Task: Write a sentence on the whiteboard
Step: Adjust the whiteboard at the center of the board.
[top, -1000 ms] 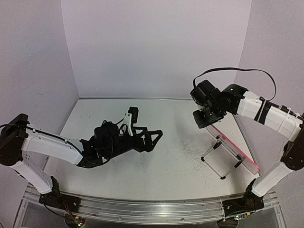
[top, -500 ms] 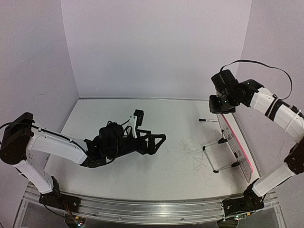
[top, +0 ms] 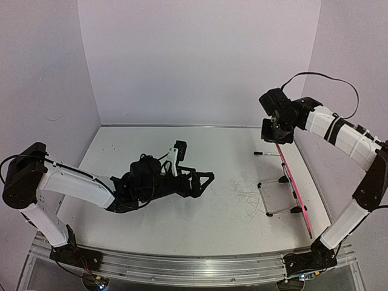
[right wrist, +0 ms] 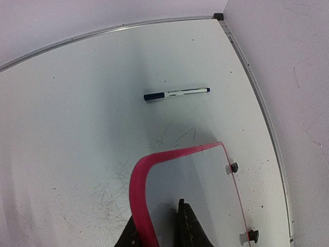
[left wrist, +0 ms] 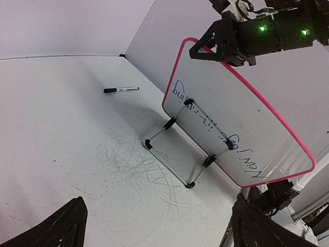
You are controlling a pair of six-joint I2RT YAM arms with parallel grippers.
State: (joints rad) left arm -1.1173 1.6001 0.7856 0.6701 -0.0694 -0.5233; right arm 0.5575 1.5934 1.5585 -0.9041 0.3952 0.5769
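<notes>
Right claw (left wrist: 222,45), clenched on the top edge of the whiteboard (left wrist: 241,103); my two fingers (right wrist: 187,226) pinch its pink-red frame beside a rounded corner. I hold the board tilted at the right side of the table (top: 182,224), close to the right wall, with its written face turned toward my left arm. Across that face runs the sentence (left wrist: 231,141), dark slanted script in two lines, large but only partly legible to me. The wire stand (left wrist: 167,159) juts out from the board's face, its black feet low at the tabletop; whether they touch it I cannot tell. Grey scribble marks (left wrist: 128,164) cover the table just beside the stand. Beyond them, toward the back wall and well apart from the board, lies a marker (right wrist: 176,94), flat and capped. Left claw (top: 205,182), released, jaws spread wide, hangs low over the middle of the table, aimed at the board
</notes>
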